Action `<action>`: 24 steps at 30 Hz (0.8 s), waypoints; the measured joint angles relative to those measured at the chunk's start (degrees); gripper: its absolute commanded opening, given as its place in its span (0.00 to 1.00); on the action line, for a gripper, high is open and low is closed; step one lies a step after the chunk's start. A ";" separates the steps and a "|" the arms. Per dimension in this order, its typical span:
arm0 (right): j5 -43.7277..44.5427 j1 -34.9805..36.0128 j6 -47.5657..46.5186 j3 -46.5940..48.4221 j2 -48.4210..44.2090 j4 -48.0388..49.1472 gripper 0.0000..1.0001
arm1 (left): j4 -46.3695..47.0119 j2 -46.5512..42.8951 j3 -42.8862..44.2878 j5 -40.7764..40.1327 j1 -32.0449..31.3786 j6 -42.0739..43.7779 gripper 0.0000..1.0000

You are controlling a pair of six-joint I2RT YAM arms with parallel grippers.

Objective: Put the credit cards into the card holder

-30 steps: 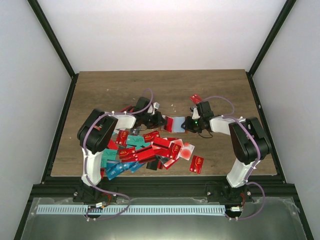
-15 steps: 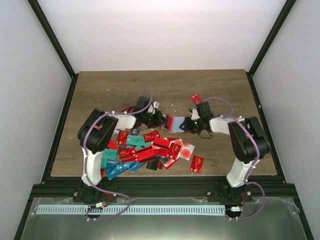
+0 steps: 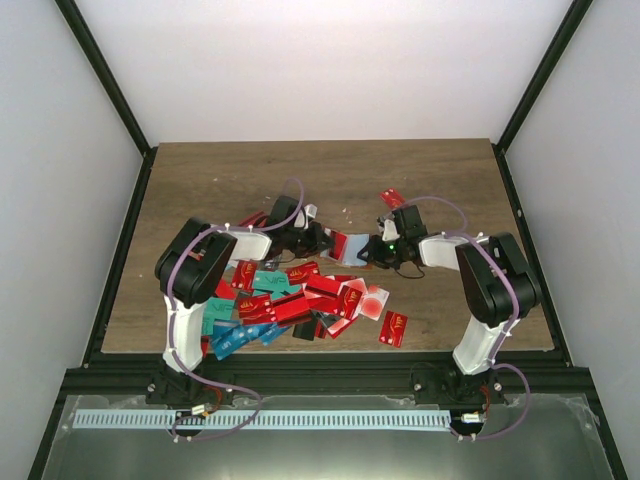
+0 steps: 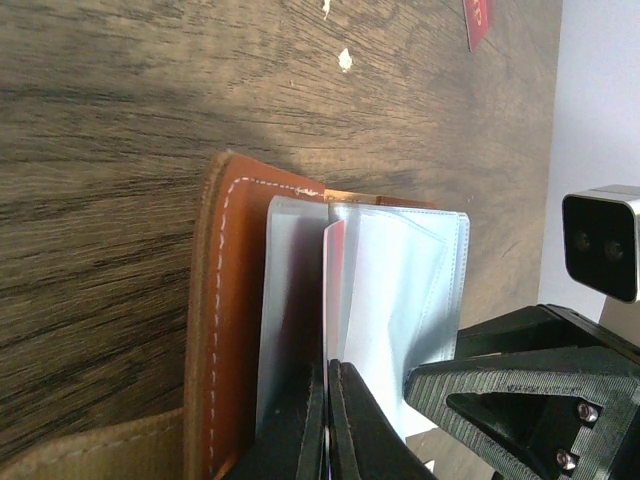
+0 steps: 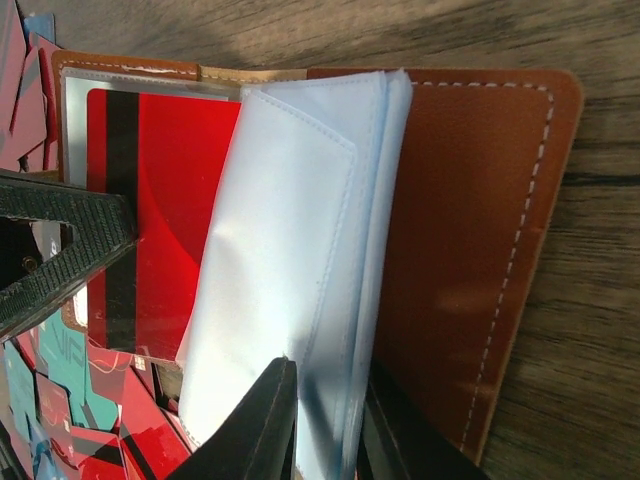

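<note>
One card holder and over a dozen credit cards.

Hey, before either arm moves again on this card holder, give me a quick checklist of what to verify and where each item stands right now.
1. Card holder lying open: ok.
2. Right gripper partly open around the holder's pale blue sleeves, holding them aside: ok.
3. Left gripper shut on the red card: ok.
4. Red card fully seated in its clear pocket: cannot tell; a left finger covers part.
5. Grippers clear of each other: ok, close but not touching.
6. All cards stowed: not ok; loose cards lie piled by the left arm.
</note>
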 measured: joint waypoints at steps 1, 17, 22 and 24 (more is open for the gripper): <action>-0.04 0.00 0.07 -0.02 0.00 0.00 0.18 | 0.15 0.00 -0.07 -0.04 0.00 -0.07 0.04; 5.77 0.00 -0.76 -0.63 -6.38 -6.45 0.33 | 1.16 0.00 -0.33 0.04 -0.07 -0.92 0.04; 9.57 0.00 -1.11 -0.63 -7.61 -7.52 0.30 | 1.16 0.00 -0.33 0.22 -0.07 -0.90 0.04; 10.80 0.00 -1.14 -0.63 -7.48 -7.76 0.27 | 1.16 0.00 -0.33 0.33 -0.07 -0.90 0.04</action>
